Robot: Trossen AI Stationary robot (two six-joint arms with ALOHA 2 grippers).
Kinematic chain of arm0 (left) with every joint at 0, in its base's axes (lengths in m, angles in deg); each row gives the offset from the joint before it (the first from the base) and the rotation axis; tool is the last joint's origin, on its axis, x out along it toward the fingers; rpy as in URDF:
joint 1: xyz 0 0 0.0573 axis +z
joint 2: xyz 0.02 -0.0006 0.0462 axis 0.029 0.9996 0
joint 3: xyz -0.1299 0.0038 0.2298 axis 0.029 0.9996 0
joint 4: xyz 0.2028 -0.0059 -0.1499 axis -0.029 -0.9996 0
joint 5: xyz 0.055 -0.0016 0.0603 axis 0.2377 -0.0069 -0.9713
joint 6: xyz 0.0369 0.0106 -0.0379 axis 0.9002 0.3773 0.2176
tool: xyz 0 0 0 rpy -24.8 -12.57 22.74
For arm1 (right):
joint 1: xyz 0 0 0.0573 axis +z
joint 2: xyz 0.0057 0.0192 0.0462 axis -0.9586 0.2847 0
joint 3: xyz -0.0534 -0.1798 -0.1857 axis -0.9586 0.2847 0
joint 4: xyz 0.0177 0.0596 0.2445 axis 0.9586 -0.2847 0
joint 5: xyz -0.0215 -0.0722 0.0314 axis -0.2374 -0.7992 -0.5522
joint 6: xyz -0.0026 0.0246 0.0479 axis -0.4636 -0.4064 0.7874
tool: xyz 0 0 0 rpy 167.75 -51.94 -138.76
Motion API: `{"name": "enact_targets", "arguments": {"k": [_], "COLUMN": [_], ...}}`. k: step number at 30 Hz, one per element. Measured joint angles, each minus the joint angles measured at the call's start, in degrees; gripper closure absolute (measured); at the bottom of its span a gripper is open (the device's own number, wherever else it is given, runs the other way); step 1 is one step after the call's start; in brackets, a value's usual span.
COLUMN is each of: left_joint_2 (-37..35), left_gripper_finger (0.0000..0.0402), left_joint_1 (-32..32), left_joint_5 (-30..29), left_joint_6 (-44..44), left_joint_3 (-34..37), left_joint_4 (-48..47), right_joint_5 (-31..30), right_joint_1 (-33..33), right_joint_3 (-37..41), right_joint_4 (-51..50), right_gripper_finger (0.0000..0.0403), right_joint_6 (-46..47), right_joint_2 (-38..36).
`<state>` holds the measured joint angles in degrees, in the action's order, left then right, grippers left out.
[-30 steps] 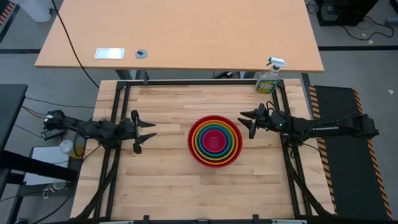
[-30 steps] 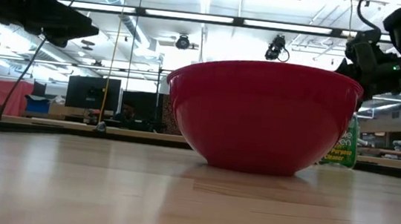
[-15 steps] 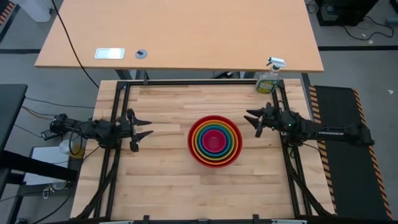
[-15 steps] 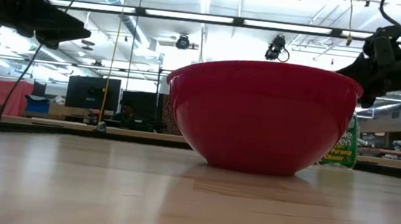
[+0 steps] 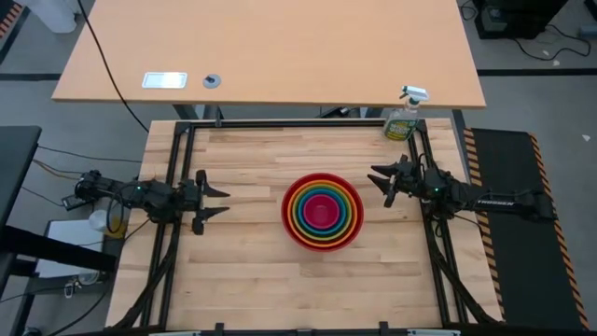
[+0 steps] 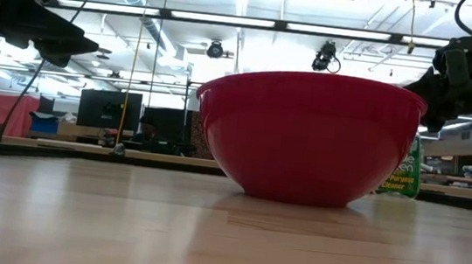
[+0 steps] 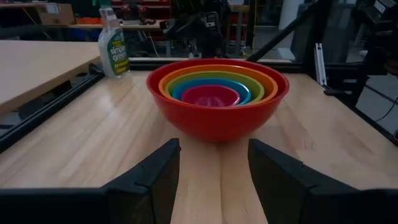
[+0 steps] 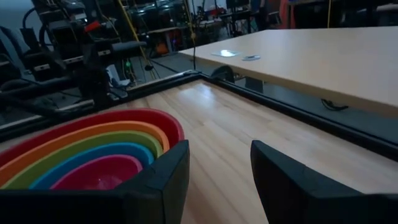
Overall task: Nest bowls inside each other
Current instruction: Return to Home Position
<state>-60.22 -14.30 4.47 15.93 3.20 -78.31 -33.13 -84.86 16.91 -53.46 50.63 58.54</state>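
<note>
The bowls (image 5: 322,211) stand nested in one stack at the table's middle: red outermost, then orange, lime green and blue, with magenta pink innermost. The stack rests on the red bowl's base (image 6: 300,194). My left gripper (image 5: 222,200) hovers open near the table's left edge, its fingers pointing at the stack (image 7: 217,99). My right gripper (image 5: 376,176) hovers open near the right edge, beside the stack's far right rim (image 8: 93,155). Neither gripper touches anything.
A clear spray bottle (image 5: 404,117) with a white trigger stands at the table's far right corner. A black frame (image 5: 177,149) runs along the table's left, far and right edges. Bare wood lies all around the stack. A second desk (image 5: 270,51) stands beyond the far edge.
Both arms have drawn back from the stack: my left gripper a little toward the table's left edge, my right gripper toward the right edge. Both stayed open. The bowls have not moved.
</note>
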Motion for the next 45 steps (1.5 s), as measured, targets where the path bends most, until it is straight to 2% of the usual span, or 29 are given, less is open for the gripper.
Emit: {"name": "enact_targets", "arguments": {"k": [3,9,12,18,27,45], "left_joint_2": [0.0,0.1,0.1,0.1,0.1,0.1], "left_gripper_finger": [0.021,0.021,0.021,0.021,0.021,0.021], "left_joint_1": [0.0,0.0,0.0,0.0,0.0,0.0], "left_joint_5": [0.1,0.1,0.0,-0.1,-0.2,-0.2], "left_joint_6": [0.8,-0.5,-0.5,-2.6,4.3,4.0], "left_joint_3": [0.0,0.0,0.0,0.0,0.0,0.0], "left_joint_4": [0.0,-2.3,-1.6,2.0,8.6,8.6], "right_joint_5": [-1.6,-12.5,-15.0,-15.1,-15.1,-15.0], "right_joint_1": [0.0,0.0,0.0,0.0,0.0,0.0], "right_joint_3": [0.0,0.0,0.0,0.0,0.0,0.0], "right_joint_4": [0.0,-0.2,-0.7,0.0,0.0,0.0], "right_gripper_finger": [0.0225,0.0225,0.0225,0.0225,0.0225,0.0225], "right_joint_6": [-0.7,-1.3,0.1,-1.5,-4.2,-4.2], "right_joint_2": [0.0,0.0,0.0,0.0,0.0,0.0]}}
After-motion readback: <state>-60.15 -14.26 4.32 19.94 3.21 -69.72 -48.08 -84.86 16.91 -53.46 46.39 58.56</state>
